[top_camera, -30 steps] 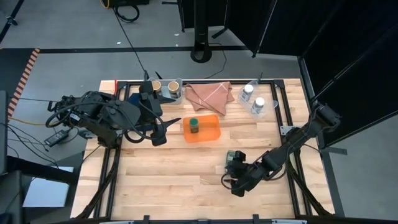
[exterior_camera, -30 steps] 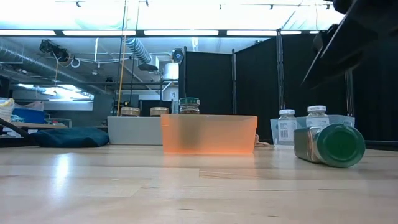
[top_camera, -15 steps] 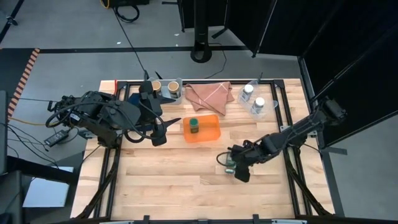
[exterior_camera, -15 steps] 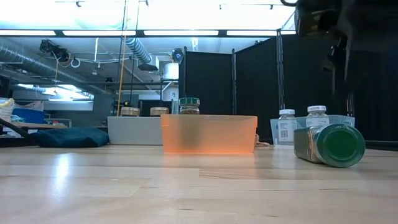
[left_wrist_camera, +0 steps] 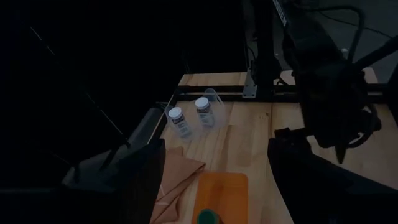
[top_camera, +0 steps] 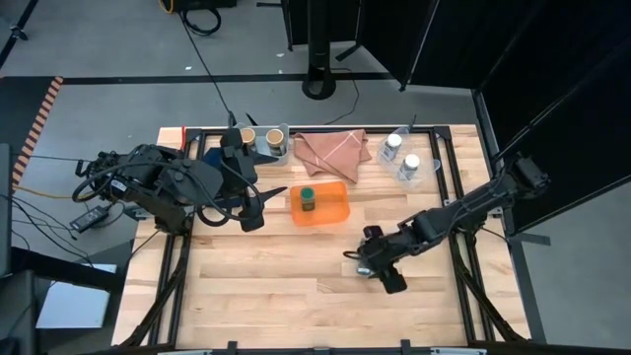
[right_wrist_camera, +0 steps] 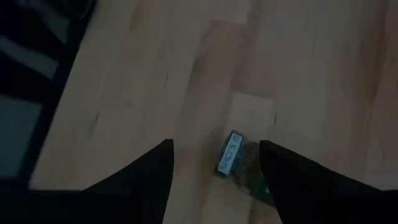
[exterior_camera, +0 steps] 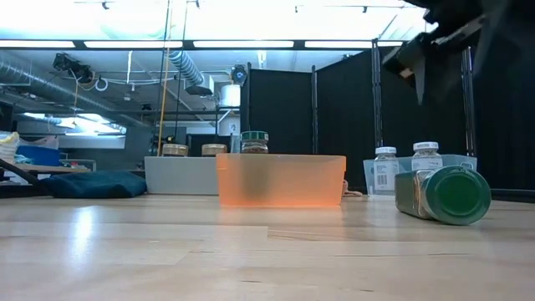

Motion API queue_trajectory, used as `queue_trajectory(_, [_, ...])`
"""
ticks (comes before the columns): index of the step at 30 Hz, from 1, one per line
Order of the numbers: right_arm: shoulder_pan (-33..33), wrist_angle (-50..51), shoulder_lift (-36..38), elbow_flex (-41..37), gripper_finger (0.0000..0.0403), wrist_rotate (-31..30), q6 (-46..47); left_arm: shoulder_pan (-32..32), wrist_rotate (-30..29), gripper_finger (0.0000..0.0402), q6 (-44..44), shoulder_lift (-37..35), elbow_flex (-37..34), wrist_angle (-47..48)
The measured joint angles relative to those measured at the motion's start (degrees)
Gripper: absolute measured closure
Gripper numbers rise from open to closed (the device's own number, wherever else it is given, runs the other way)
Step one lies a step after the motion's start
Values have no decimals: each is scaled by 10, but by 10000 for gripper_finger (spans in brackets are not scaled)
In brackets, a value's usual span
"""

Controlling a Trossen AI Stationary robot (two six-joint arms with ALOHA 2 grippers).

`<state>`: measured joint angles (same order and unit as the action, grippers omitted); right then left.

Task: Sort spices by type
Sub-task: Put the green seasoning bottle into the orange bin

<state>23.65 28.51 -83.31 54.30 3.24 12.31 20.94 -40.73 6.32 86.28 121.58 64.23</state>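
While a green-capped spice jar [exterior_camera: 443, 194] lies toppled on the wooden table [top_camera: 266, 286], the right gripper [top_camera: 367, 258] hangs above it, jaws parted and empty. The left gripper [top_camera: 268, 193] waits open beside the orange tray [top_camera: 338, 204], which holds another green-capped jar [top_camera: 308, 198].

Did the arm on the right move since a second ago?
Yes. The right gripper swung up the table toward the orange tray, above the tipped green-capped jar.
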Motion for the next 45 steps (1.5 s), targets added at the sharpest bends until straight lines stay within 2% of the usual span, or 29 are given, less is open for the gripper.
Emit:
queue_trajectory(5, [-1,24,-9,0,162,10,-95,0,0,112,3,0,0,0])
queue_trajectory(12, [-5,55,-79,13,159,4,-197,0,0,112,9,0,0,3])
queue_trajectory(19, [-7,159,-123,98,165,-108,-213,0,-3,112,19,0,0,13])
queue_trajectory(28, [-41,188,-117,172,167,-108,-249,0,-8,112,23,0,0,20])
queue_trajectory(30, [-45,195,-117,189,169,-114,-282,0,-9,112,23,0,0,24])
queue_trajectory(35, [-39,201,-117,207,171,-125,-433,0,-12,112,32,0,0,36])
queue_trajectory(38, [-25,200,-120,207,158,-187,-492,0,-12,112,35,0,0,42])
queue_trajectory(41, [-14,211,-123,207,132,-213,-541,0,-12,112,42,0,0,49])
queue_trajectory(45, [-8,205,-128,208,95,-268,-542,0,-12,112,44,0,0,52])
